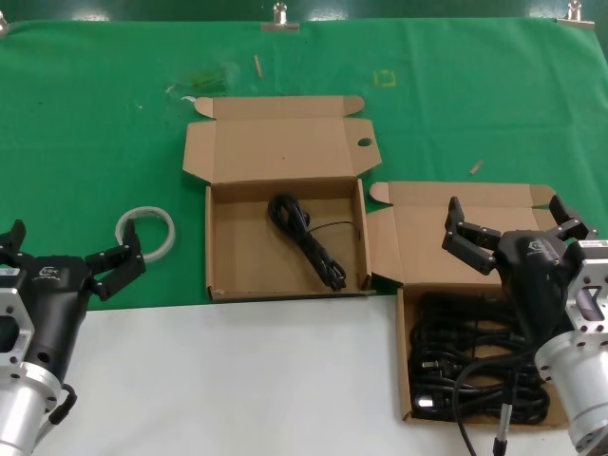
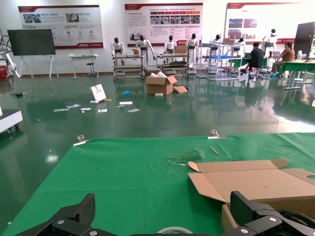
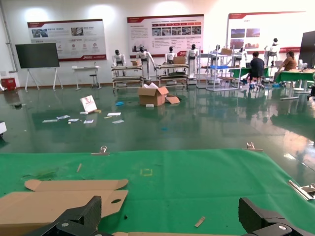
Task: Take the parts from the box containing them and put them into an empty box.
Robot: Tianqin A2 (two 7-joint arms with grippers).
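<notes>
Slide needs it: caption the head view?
Open right claw above cable-filled box; one cable in other box; left claw idle.

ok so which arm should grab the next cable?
Probably the right. The right gripper hangs open directly over the full box of black cables. The left gripper, also open, sits off beside the tape roll, away from both boxes.

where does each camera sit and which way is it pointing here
Head view: on the robot's head, looking forward and down at the table; shows the left gripper, the right gripper, the box with one cable and the cable-filled box.
Left wrist view: on the left wrist, facing level across the green cloth into a hall; fingertips at the edge.
Right wrist view: on the right wrist, likewise level; fingertips.
Shared: both wrist views show the box lid.
</notes>
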